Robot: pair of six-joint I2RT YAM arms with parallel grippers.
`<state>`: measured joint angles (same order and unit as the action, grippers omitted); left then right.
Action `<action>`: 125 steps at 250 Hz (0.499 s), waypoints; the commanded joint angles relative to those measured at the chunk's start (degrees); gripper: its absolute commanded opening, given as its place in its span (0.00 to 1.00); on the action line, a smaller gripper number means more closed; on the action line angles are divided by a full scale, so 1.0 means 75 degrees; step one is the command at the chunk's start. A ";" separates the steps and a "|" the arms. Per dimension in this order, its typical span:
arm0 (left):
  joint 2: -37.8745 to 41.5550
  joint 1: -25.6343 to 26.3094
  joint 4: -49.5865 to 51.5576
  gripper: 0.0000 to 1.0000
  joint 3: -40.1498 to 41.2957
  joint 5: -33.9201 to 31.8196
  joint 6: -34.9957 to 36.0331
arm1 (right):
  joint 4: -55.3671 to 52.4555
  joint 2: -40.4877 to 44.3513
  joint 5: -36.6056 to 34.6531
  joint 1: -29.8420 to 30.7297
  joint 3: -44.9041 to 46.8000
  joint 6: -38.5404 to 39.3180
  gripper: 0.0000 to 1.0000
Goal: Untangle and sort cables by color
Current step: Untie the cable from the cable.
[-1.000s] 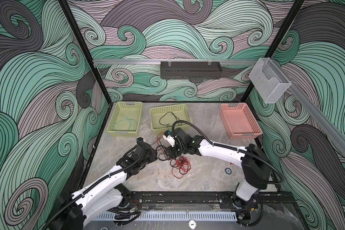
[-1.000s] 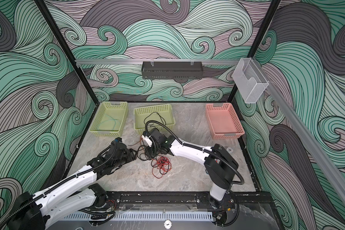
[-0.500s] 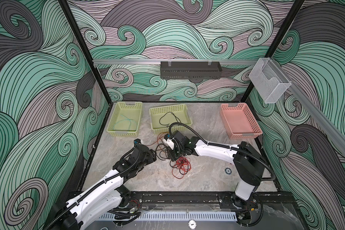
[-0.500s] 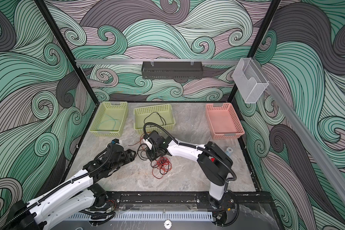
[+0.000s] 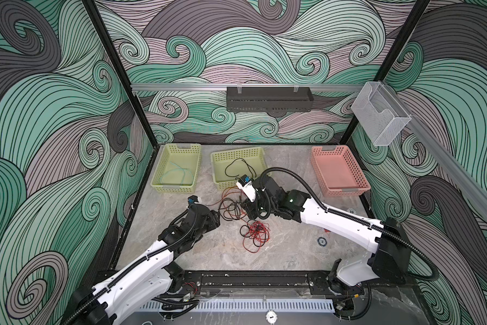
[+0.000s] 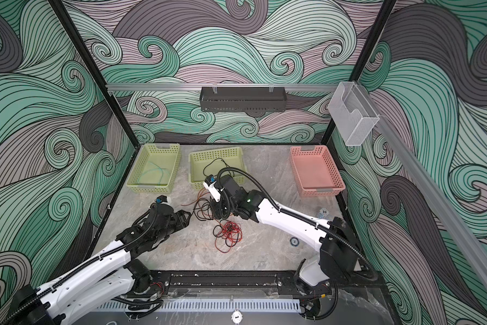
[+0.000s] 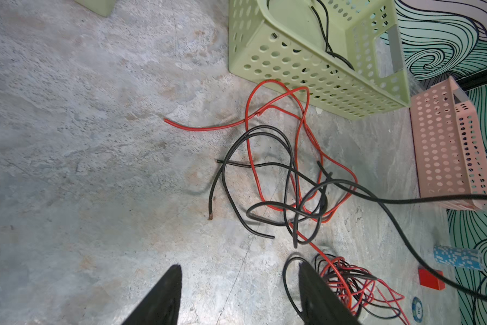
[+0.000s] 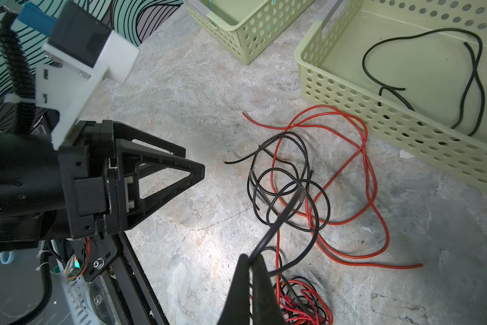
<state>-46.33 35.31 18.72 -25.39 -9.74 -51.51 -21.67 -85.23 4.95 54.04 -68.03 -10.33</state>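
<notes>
Pressed together, the right gripper [image 8: 252, 257] is seen pinching a thin black cable [image 8: 278, 221]. This cable is raised off a marbled grey tabletop [image 5: 222, 253], out of a loose tangle of red and black cables [image 8: 307, 180]. That tangle is spread just in front of a pale green perforated plastic basket [image 5: 222, 184] in the middle of the back row, in which another black cable [image 5: 239, 159] is laid in a loop. A tight coil of thin red and black wire [image 5: 255, 232] is found on the near side of the tangle and is joined to it by a red strand. The left gripper [image 7: 239, 267] is held spread wide over bare tabletop, with one finger [image 7: 312, 289] just beside the coil. A pale teal-green cable [image 5: 180, 172] is contained in a second pale green perforated basket [image 5: 180, 189] at the left of the row. A salmon-pink perforated basket [image 5: 346, 192] is set at the right, well apart from the cables.
</notes>
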 commanded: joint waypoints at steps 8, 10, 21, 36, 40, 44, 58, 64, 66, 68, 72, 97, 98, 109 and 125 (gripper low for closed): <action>0.0087 0.0035 0.0069 0.64 -0.0151 -0.0119 0.0143 | -0.0171 0.0534 -0.0358 0.0006 -0.0722 0.0399 0.00; 0.0099 0.0026 0.0076 0.63 -0.0159 -0.0125 0.0150 | -0.0184 0.0568 -0.0362 0.0006 -0.0772 0.0418 0.00; 0.0161 0.0025 0.0154 0.63 -0.0238 -0.0237 0.0214 | -0.0245 0.0768 -0.0455 0.0002 -0.1049 0.0561 0.00; 0.0272 0.0026 0.0296 0.64 -0.0367 -0.0442 0.0318 | -0.0243 0.1048 -0.0654 0.0010 -0.1401 0.0756 0.00; 0.0301 0.0032 0.0330 0.63 -0.0401 -0.0505 0.0340 | -0.0238 0.1124 -0.0735 0.0012 -0.1483 0.0808 0.00; 0.0332 0.0020 0.0372 0.64 -0.0430 -0.0570 0.0358 | -0.0222 0.1180 -0.0802 0.0003 -0.1570 0.0864 0.00; 0.0458 0.0026 0.0461 0.64 -0.0515 -0.0776 0.0403 | -0.0149 0.1368 -0.1041 0.0007 -0.1835 0.1046 0.00; 0.0507 0.0025 0.0479 0.64 -0.0539 -0.0836 0.0419 | -0.0134 0.1422 -0.1142 0.0006 -0.1936 0.1130 0.00; 0.0529 0.0026 0.0486 0.64 -0.0549 -0.0858 0.0430 | -0.0125 0.1434 -0.1179 0.0006 -0.1972 0.1160 0.00; 0.0546 0.0026 0.0491 0.64 -0.0561 -0.0873 0.0433 | -0.0114 0.1452 -0.1215 0.0008 -0.2007 0.1185 0.00; 0.0579 0.0025 0.0503 0.64 -0.0574 -0.0903 0.0440 | -0.0102 0.1470 -0.1254 0.0010 -0.2089 0.1242 0.00; 0.0781 0.0021 0.0562 0.64 -0.0633 -0.1084 0.0470 | -0.0005 0.1531 -0.1366 0.0007 -0.2578 0.1456 0.00; 0.0790 0.0024 0.0562 0.64 -0.0634 -0.1088 0.0481 | -0.0011 0.1526 -0.1365 0.0004 -0.2601 0.1458 0.00; 0.0860 0.0026 0.0572 0.64 -0.0643 -0.1138 0.0492 | 0.0017 0.1483 -0.1361 0.0012 -0.2869 0.1545 0.00; 0.0943 0.0021 0.0597 0.64 -0.0661 -0.1174 0.0489 | 0.0050 0.1408 -0.1365 -0.0002 -0.3246 0.1688 0.00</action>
<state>-40.56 35.31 20.75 -28.18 -15.40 -49.12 -21.87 -73.14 -3.05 54.04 -88.82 -1.21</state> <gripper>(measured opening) 0.638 0.048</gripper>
